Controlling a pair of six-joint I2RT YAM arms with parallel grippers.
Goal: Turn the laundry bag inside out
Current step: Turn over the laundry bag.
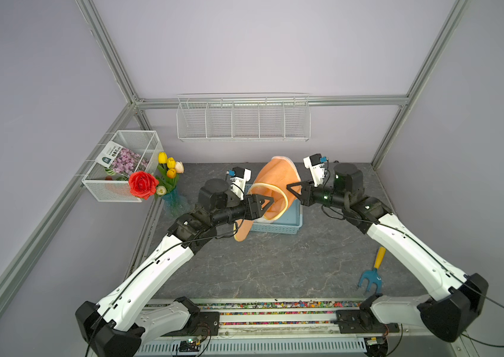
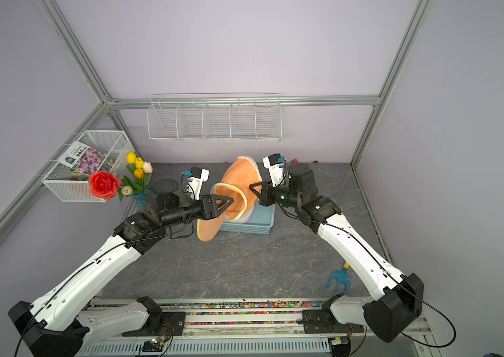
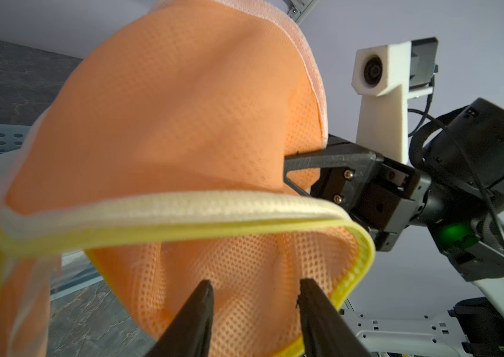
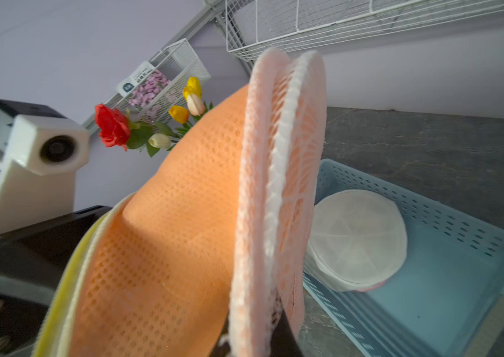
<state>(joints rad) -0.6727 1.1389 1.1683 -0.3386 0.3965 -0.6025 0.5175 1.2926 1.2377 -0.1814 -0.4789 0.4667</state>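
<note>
The orange mesh laundry bag [image 1: 275, 176] [image 2: 241, 174] hangs in the air between both arms, above a blue basket [image 1: 275, 228]. Its yellow-trimmed mouth [image 3: 182, 228] faces my left gripper [image 1: 270, 202] [image 2: 230, 202]. That gripper reaches into the mouth, and in the left wrist view its jaws [image 3: 256, 284] stand apart with mesh beyond them. My right gripper [image 1: 289, 187] [image 2: 252, 187] [image 3: 287, 168] is shut on the bag's pale pink round end [image 4: 275, 185]; in its own wrist view the fingers [image 4: 278, 335] are mostly covered by that edge.
A white round folded bag [image 4: 355, 238] lies in the blue basket [image 4: 430, 204]. A vase of flowers [image 1: 170, 185] and a wire basket [image 1: 120, 167] stand at the left. A wire rack [image 1: 243, 120] hangs on the back wall. A blue and yellow garden fork [image 1: 372, 275] lies at the right.
</note>
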